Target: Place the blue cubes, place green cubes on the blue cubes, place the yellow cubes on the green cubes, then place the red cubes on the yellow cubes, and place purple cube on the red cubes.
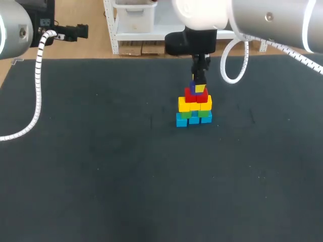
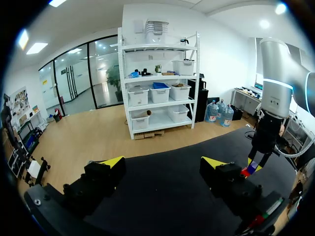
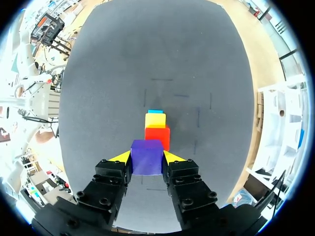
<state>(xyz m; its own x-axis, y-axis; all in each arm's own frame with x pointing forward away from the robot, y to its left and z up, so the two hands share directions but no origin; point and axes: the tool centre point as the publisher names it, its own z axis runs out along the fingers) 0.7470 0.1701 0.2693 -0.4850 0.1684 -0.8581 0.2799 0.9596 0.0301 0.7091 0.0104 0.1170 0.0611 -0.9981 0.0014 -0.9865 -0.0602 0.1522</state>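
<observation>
Over the stack at the table's [image 1: 101, 176] far middle, the right gripper [image 3: 146, 158] pinches the purple cube [image 3: 146, 156], its fingers hiding part of it from above; contact with the red cubes [image 1: 191, 95] is unclear. Beneath sit yellow cubes [image 1: 184, 105], barely visible green cubes [image 1: 204, 113] and blue cubes [image 1: 181, 121]. The left gripper [image 2: 164, 166] stands spread.

3 blue cubes [image 1: 181, 121], 2 green [image 1: 185, 114], 2 red [image 1: 191, 96], 1 purple [image 3: 146, 156].

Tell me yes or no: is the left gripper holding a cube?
No, the left gripper is open, with nothing held in it.
</observation>
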